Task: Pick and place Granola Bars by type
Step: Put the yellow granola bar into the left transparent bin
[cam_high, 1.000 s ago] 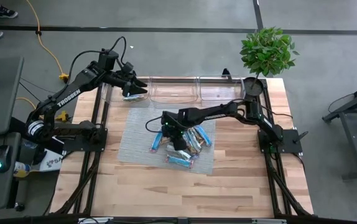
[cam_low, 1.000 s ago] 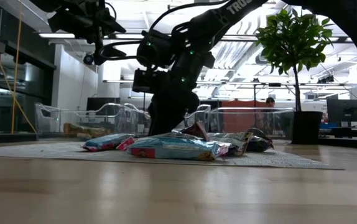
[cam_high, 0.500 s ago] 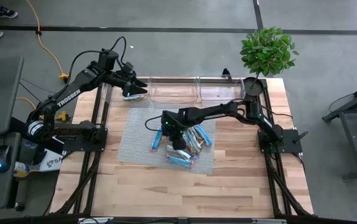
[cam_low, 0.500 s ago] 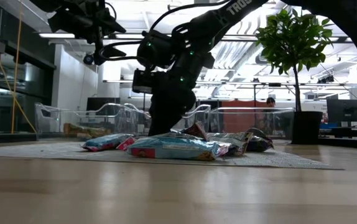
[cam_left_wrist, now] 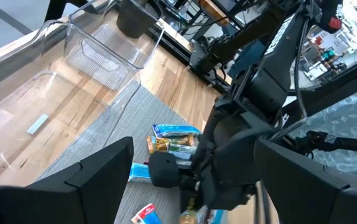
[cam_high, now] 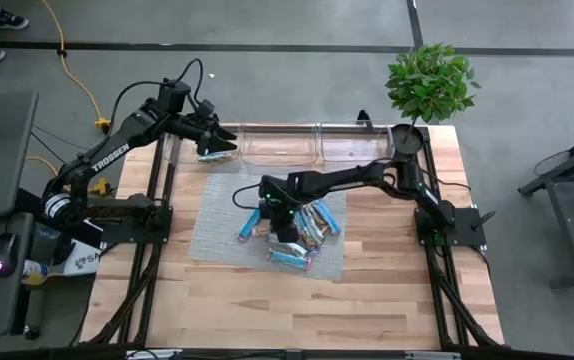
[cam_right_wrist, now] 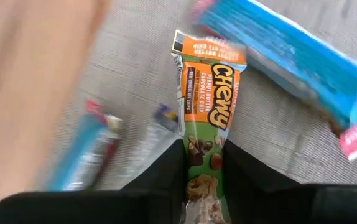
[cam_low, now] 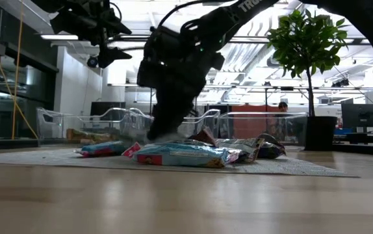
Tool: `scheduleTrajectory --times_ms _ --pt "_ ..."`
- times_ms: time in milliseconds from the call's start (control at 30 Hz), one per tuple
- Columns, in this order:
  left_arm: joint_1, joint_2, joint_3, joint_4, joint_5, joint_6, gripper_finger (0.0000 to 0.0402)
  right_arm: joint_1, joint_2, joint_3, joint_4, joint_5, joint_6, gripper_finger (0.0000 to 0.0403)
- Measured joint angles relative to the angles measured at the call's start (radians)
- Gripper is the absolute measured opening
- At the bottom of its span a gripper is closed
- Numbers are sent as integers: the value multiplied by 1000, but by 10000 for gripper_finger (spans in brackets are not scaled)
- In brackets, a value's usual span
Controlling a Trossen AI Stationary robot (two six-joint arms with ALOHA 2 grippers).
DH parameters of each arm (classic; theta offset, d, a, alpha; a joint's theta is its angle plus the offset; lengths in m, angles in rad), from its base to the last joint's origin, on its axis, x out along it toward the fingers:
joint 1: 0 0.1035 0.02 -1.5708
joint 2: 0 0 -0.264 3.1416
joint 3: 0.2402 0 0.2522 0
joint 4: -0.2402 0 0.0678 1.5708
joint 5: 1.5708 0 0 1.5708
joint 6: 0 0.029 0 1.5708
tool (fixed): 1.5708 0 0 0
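**A:** Wooden tabletop (cam_high: 387,290) with a grey mat (cam_high: 217,235) at its centre, clear bins (cam_high: 282,145) along the 12 o'clock edge and a potted plant (cam_high: 429,82) at the 1 o'clock corner. What is the right gripper (cam_right_wrist: 204,163) doing?

**B:** Its two dark fingers (cam_right_wrist: 166,174) are clamped on the sides of a green-and-orange granola bar (cam_right_wrist: 208,124) over the mat. In the right wrist view the bar's long axis runs straight out from between the fingers, its orange end pointing away from the wrist.

**A:** And the other bars?

**B:** A blue bar with a pink end (cam_right_wrist: 296,62) lies just beyond it, slanted across. That same bar (cam_high: 248,228) lies at about 9 o'clock from the gripper on the mat, long axis near 1 to 7 o'clock. The pile (cam_high: 302,240) spreads from 3 to 5 o'clock of it.

**A:** The left gripper (cam_high: 217,148)?

**B:** Spread wide, holding nothing, hanging above the leftmost bin at the table's 11 o'clock corner.
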Motion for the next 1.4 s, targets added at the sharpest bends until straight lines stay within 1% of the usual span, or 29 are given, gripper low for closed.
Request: scheduleTrajectory --times_ms 167,300,533,700,767,967,1200,1267,1400 --pt "0 0 0 0 -1 0 330 -19 -32 0 13 -135 20 78" --pt "0 0 0 0 -1 0 330 -33 -51 0 56 -198 60 78" --pt "0 1 0 1 0 2 330 -49 -89 0 259 -285 178 78" --pt "0 1 0 10 2 10 330 -67 -106 1 447 -303 276 78" --pt "0 1 0 10 2 19 330 -76 -111 1 501 -300 313 78" --pt "10 0 0 12 10 42 330 -118 -116 1 636 -234 381 78" --pt "117 -5 0 17 11 53 330 -163 -122 1 700 -131 432 78" --pt "156 -11 0 18 38 62 330 -170 -122 1 716 -95 434 78" --pt "221 -25 0 17 136 73 330 -182 -122 1 787 0 457 78"
